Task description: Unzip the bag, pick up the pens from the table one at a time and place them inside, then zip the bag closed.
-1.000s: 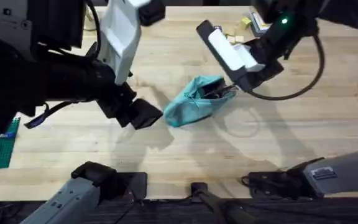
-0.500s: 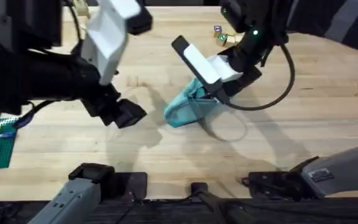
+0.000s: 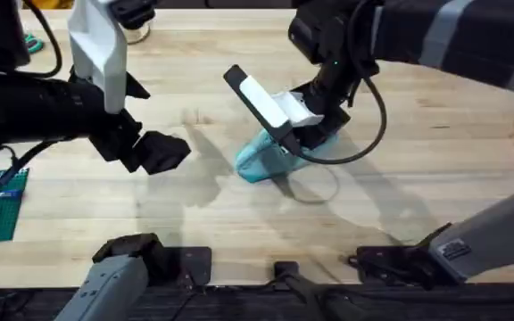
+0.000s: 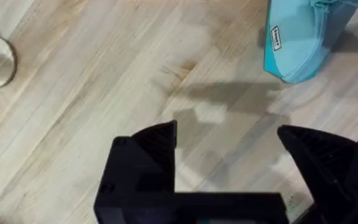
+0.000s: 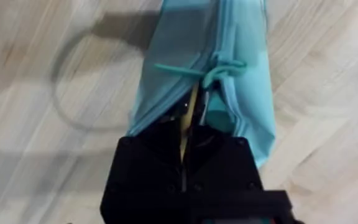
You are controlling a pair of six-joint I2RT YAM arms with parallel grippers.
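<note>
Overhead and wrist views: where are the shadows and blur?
Overhead: both arms cast soft shadows on the table; the left arm near the camera is dark and blurred. Left wrist: a shadow lies below the bag. Right wrist: the cable's looped shadow beside the bag, the right hand soft.

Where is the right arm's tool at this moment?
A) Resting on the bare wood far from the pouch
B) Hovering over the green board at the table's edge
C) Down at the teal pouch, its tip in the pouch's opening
C: the right wrist view shows the right tool pushed into the teal pouch with a yellow pen between its fingers.
</note>
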